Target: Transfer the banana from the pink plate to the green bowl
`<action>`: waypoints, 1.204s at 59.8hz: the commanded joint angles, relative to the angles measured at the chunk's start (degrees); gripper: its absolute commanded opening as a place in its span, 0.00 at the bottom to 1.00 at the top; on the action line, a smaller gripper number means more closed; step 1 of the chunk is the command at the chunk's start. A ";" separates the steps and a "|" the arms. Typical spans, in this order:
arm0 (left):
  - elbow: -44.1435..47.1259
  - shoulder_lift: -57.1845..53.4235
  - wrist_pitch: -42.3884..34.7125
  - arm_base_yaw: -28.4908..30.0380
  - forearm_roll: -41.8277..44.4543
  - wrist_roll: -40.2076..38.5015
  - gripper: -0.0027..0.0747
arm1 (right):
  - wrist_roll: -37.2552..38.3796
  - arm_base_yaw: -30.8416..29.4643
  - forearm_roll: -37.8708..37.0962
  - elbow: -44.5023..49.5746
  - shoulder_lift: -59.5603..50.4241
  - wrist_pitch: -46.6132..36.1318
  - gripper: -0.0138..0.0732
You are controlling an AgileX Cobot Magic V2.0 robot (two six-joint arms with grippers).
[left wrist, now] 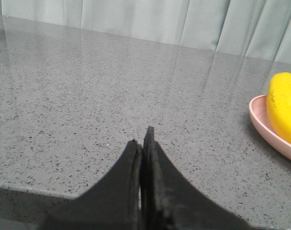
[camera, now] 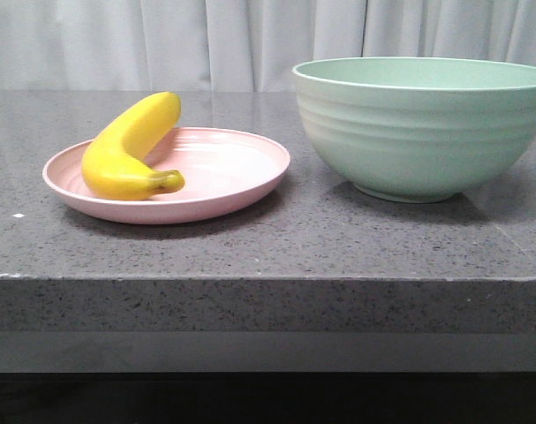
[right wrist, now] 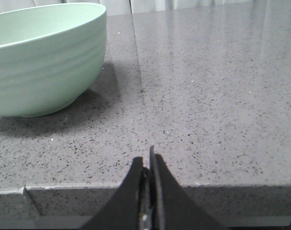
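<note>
The banana (camera: 126,150) lies in the pink plate (camera: 241,181) on the left of the grey stone table, its far end resting on the plate's back rim. The green bowl (camera: 418,132) stands upright and apart to the right of the plate. Neither gripper shows in the front view. In the left wrist view my left gripper (left wrist: 143,139) is shut and empty, low over the table's front edge, with the banana (left wrist: 284,108) and plate rim (left wrist: 267,129) off to one side. In the right wrist view my right gripper (right wrist: 147,158) is shut and empty at the front edge, beside the bowl (right wrist: 44,57).
The grey speckled table (camera: 268,238) has a thick front edge with a lower ledge below it. A pale curtain (camera: 250,40) hangs behind the table.
</note>
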 commanded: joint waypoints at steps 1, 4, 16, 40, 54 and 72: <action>0.21 -1.07 -5.07 -0.03 -0.24 0.11 0.01 | 0.01 -0.36 -0.42 0.05 -1.27 -4.67 0.09; 0.21 -1.07 -6.39 -0.03 -0.24 0.11 0.01 | 0.01 -0.36 -0.42 -0.07 -1.27 -5.62 0.09; -7.70 -0.65 -6.30 -0.14 1.97 0.47 0.01 | 0.01 -0.36 -0.71 -8.56 -0.99 -2.58 0.09; -29.74 18.94 -0.70 -0.14 4.91 0.47 0.01 | 0.01 -0.36 -0.71 -33.29 19.11 6.00 0.09; -30.02 19.61 -0.72 -0.14 4.79 0.47 0.28 | 0.01 -0.36 -0.73 -33.59 20.82 6.40 0.32; -28.99 19.61 -0.24 -0.14 4.59 0.47 0.87 | 0.01 -0.36 -0.73 -33.59 20.82 6.40 0.91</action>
